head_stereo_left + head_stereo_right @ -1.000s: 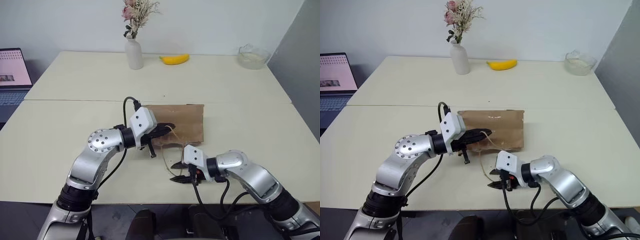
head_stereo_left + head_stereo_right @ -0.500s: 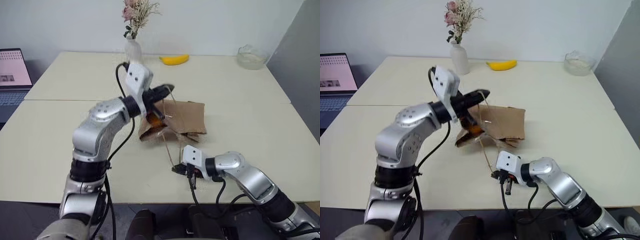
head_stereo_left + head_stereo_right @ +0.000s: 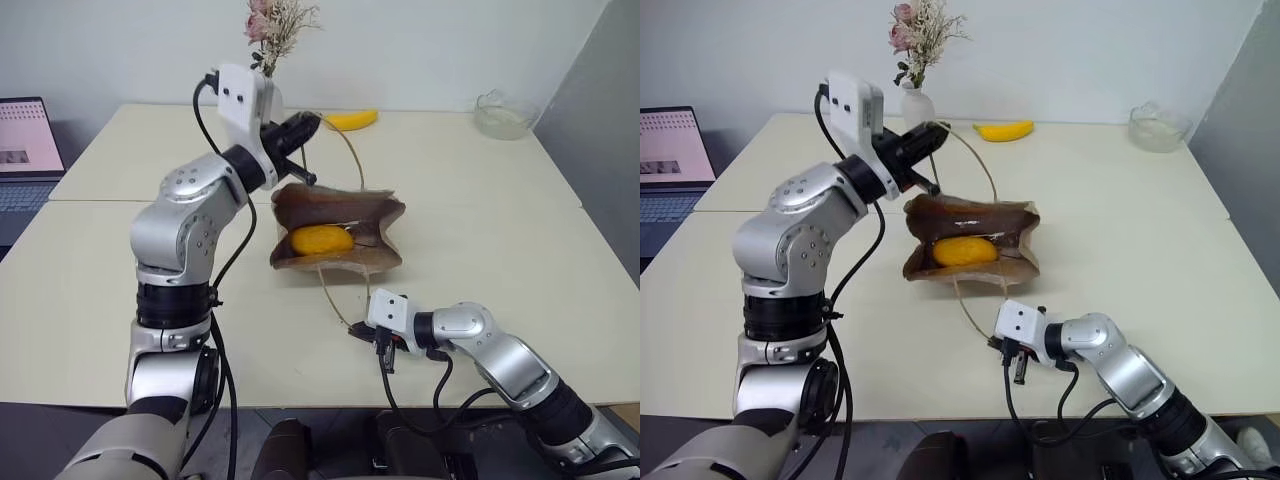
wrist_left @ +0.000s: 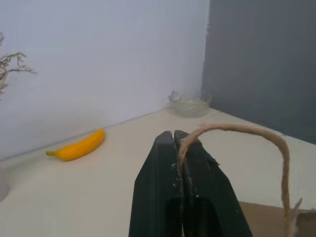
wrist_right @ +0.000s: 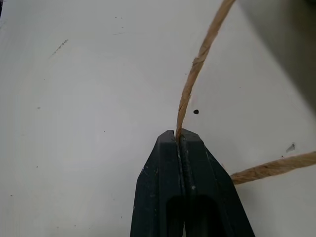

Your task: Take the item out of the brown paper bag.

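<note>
Both grippers, left and right, pinched the bag's 2 handles; an uneven pull could spill the fruit off the bench.

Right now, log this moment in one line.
left gripper: shut on upper handle | right gripper: shut on lower handle | brown paper bag: open | item: inside

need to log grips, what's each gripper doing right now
left gripper: shut on the upper handle of the brown paper bag.
right gripper: shut on the lower handle.
</note>
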